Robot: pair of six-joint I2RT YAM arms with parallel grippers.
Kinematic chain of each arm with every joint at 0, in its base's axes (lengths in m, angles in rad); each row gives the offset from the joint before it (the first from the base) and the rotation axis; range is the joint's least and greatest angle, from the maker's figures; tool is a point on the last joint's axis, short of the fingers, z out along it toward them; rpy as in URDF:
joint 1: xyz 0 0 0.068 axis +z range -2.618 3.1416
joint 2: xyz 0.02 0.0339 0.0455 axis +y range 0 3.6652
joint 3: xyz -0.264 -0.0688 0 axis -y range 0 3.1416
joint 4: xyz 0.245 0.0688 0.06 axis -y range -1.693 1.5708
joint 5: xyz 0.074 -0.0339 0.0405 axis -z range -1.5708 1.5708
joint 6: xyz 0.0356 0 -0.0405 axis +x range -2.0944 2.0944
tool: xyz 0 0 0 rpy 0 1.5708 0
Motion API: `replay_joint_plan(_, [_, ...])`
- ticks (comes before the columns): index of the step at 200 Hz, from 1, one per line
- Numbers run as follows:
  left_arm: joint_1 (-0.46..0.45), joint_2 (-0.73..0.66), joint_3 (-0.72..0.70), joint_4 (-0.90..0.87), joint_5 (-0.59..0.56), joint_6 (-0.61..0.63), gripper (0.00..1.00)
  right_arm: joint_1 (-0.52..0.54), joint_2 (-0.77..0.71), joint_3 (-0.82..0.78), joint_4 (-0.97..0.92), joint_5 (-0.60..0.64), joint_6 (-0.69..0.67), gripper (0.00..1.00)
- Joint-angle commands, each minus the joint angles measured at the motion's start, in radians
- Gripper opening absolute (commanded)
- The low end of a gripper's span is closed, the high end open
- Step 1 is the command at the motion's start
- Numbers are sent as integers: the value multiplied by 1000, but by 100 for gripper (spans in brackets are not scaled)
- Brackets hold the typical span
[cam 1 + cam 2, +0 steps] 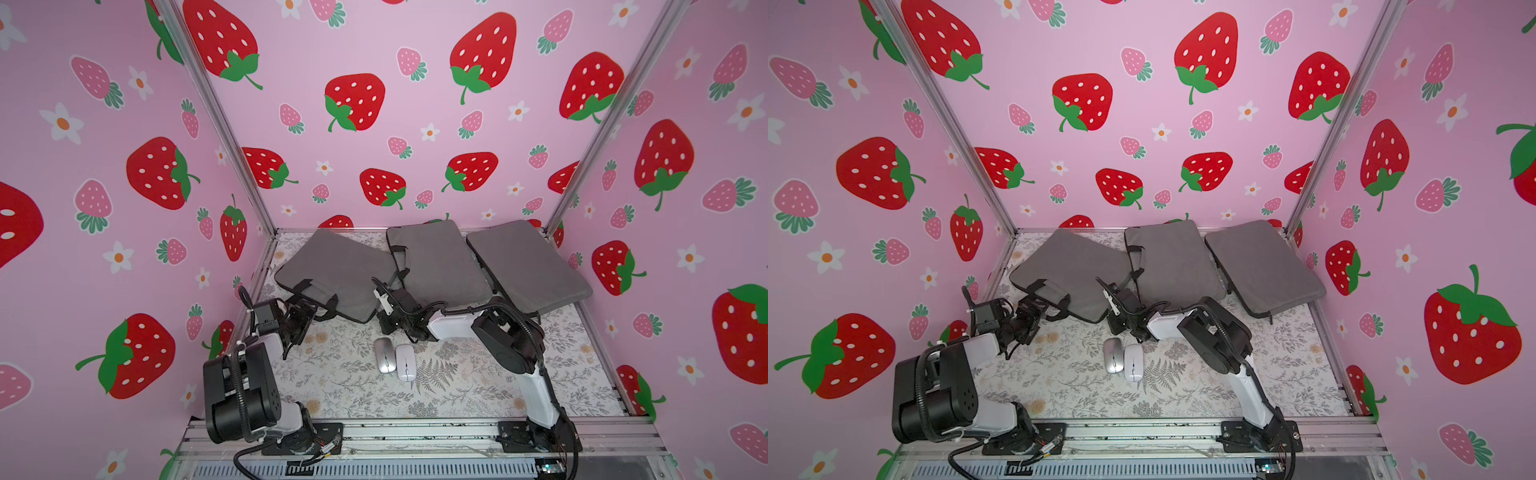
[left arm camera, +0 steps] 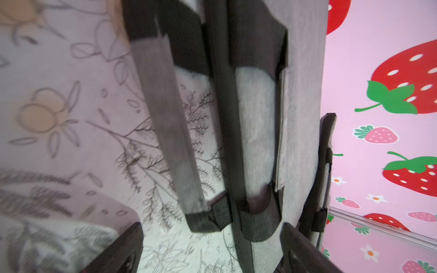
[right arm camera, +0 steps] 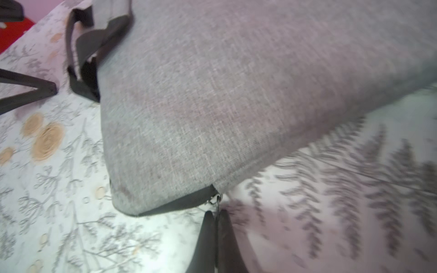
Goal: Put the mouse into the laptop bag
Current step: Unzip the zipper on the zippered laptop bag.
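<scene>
Mice (image 1: 385,355) (image 1: 406,363): two; laptop bags (image 1: 336,270) (image 1: 440,257) (image 1: 528,266): three.
Your left hand (image 1: 301,318) gapes empty; right hand (image 3: 216,214) pinches a zipper pull (image 3: 215,201).

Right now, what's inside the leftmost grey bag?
Its inside is hidden: the leftmost grey bag shows only outer fabric. The silver mouse and white mouse lie outside on the table.

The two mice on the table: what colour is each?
One silver mouse, one white mouse, side by side; they show best in both top views.
</scene>
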Motion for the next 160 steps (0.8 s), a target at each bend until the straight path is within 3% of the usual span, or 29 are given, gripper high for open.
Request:
replay_joint_plan(1, [-22, 94, 21, -24, 15, -39, 92, -20, 32, -57, -141, 71, 32, 0])
replay_joint_plan(27, [-81, 187, 125, -39, -20, -61, 88, -20, 12, -71, -130, 50, 35, 0])
replay_joint_plan(44, [-115, 252, 187, -39, -39, -89, 75, -18, 0, -73, -128, 34, 32, 0])
replay_joint_plan(64, [-147, 320, 225, -3, -43, -131, 46, -9, -12, -74, -130, 18, 23, 0])
replay_joint_plan(90, [-189, 361, 248, 0, -79, -166, 0, 29, -35, -72, -140, 14, -6, 0])
replay_joint_plan(160, [-225, 233, 147, 3, -201, -243, 0, 262, -55, -25, -188, 29, -13, 0])
